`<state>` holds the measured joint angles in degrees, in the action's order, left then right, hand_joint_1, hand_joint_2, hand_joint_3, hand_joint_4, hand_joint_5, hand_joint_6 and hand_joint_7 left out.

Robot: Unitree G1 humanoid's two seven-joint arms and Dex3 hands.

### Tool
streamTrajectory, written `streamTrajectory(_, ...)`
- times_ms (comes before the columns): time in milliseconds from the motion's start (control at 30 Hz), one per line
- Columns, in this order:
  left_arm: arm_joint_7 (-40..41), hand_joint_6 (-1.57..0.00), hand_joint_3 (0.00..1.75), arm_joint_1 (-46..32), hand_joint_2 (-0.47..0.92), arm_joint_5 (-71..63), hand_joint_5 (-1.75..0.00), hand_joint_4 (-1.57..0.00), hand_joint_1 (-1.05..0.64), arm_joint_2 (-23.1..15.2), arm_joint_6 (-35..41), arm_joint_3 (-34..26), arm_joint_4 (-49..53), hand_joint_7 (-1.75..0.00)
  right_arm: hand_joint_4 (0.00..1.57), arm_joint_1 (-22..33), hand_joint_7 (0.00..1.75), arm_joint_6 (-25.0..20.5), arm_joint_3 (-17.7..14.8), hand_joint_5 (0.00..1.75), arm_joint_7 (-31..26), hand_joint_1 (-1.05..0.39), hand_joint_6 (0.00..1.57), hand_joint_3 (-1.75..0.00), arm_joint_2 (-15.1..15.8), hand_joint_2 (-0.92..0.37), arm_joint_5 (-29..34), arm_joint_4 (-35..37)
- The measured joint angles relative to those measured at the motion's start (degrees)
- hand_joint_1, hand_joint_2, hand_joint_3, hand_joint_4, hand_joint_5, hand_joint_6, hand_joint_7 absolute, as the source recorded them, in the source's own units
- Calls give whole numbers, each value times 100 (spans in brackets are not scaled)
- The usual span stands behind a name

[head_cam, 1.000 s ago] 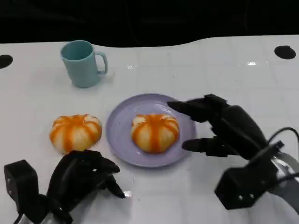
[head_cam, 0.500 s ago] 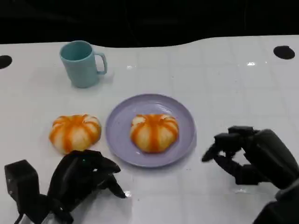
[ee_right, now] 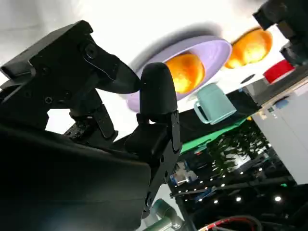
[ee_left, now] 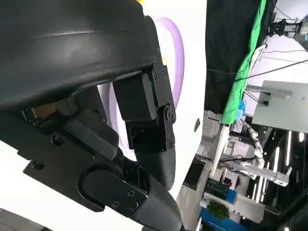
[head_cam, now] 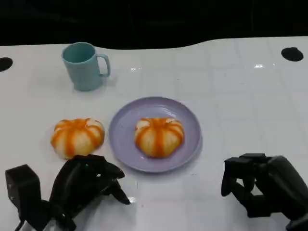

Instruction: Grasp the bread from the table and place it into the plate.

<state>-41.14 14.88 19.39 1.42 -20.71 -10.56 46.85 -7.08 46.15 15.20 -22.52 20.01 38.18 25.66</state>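
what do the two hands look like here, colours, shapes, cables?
Both hands are matte black. The left hand has chunky jointed fingers and a boxy black block behind it at the wrist. The right hand has a rounded, smooth shell. The wrist views show blocky finger segments with small screws and rounded tips. No markings; some cables can be made out now.
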Motion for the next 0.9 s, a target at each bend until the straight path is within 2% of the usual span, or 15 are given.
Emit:
streamTrajectory(200,-18,-157,0,0,73,13,-58,-157,-105,-13,66,-3,-1,-17,91,-23,163,-42,110,175,-331,-13,70,-130,-2,-35,355,217)
streamTrajectory(433,-21,-157,0,0,73,18,-58,-157,-105,-30,67,-8,0,-17,90,-194,169,-86,118,175,-469,-13,66,-127,-1,-38,399,398)
streamTrajectory(900,-43,-157,1,1,74,31,-57,-157,-105,-52,70,-23,3,-18,91,-350,166,-80,166,175,-677,-14,69,-126,6,-36,482,629)
